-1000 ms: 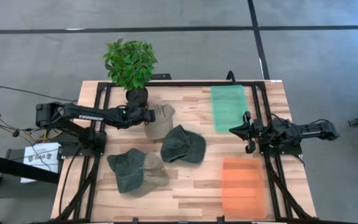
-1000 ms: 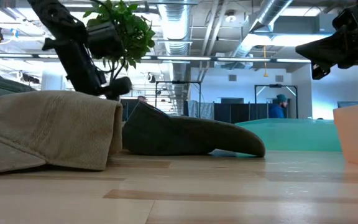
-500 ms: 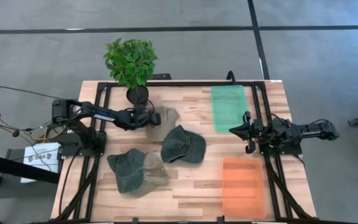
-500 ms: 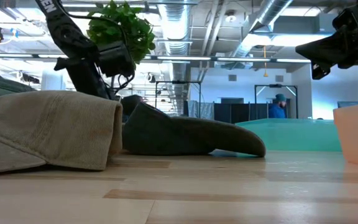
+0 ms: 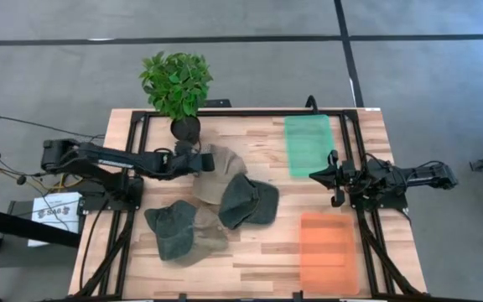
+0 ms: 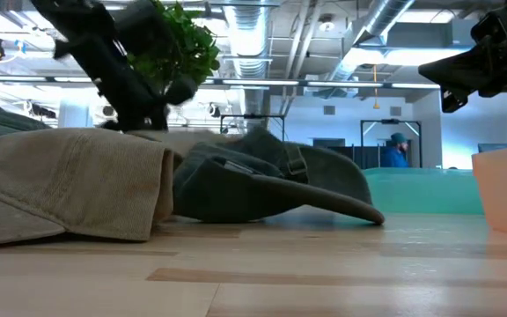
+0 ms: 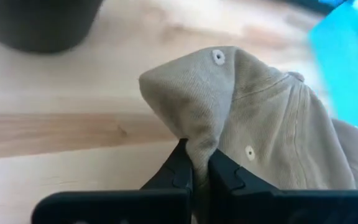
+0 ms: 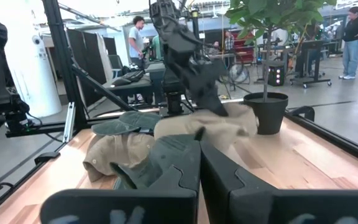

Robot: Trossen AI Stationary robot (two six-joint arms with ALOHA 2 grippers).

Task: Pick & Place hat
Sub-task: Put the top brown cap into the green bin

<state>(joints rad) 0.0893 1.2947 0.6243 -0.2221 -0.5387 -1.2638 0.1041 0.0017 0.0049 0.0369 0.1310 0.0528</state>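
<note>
We see the left gripper [image 7: 194, 167] pinching a fold of the soft beige corduroy cap [image 7: 260, 118], its dark fingers [image 7: 178, 168] closed on the ribbed cloth. The cap lies on the pale wooden slat table [image 5: 258, 252] beside the black plant pot [image 5: 184, 128], its edge under a crumpled dark green cap [image 5: 246, 201]. The right gripper [image 5: 335, 179] hovers between the translucent green tray [image 5: 308, 144] and orange tray [image 5: 329, 252], fingers together, holding nothing.

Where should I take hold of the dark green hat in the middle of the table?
Grip the dark green hat at its raised back edge, by the strap, which stands clear of the wood. Come from the right tool's side; the left tool is shut on the tan hat under its far edge.
</note>
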